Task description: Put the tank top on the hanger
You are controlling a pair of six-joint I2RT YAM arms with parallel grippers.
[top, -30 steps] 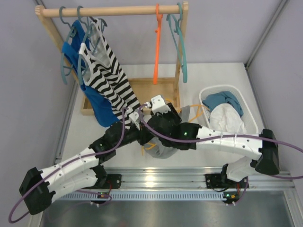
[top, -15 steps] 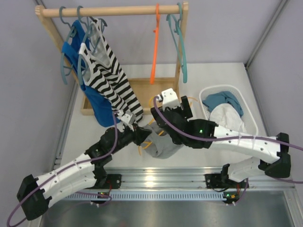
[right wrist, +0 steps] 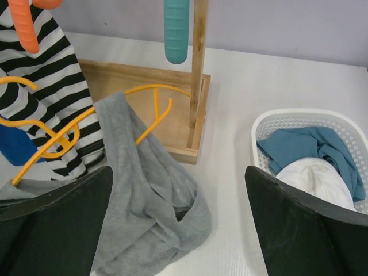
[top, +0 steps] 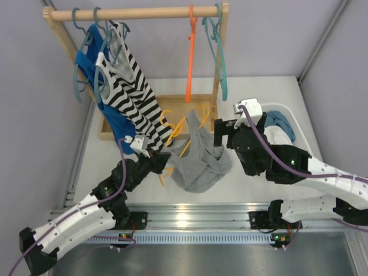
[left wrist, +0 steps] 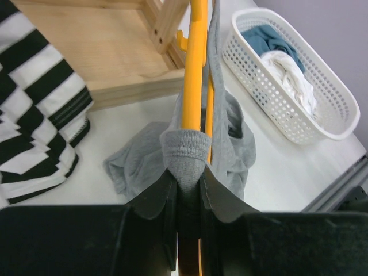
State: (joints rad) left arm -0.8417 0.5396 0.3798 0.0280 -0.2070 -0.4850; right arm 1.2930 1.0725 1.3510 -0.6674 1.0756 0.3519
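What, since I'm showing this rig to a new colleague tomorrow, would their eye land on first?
Mid-table, the grey tank top sags, half-draped and bunched, off the yellow hanger, with the left gripper pinching a fold of fabric over the hanger's bar. The right gripper stands wide open and empty just to its right. Behind, a bold black-and-white striped top hangs from the wooden rack.

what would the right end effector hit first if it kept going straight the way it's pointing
Most likely the grey tank top, hanging from the yellow-orange hanger down onto the table. It sits dead ahead of the open right end effector. Depth is hard to judge; it might skim the fabric's edge.
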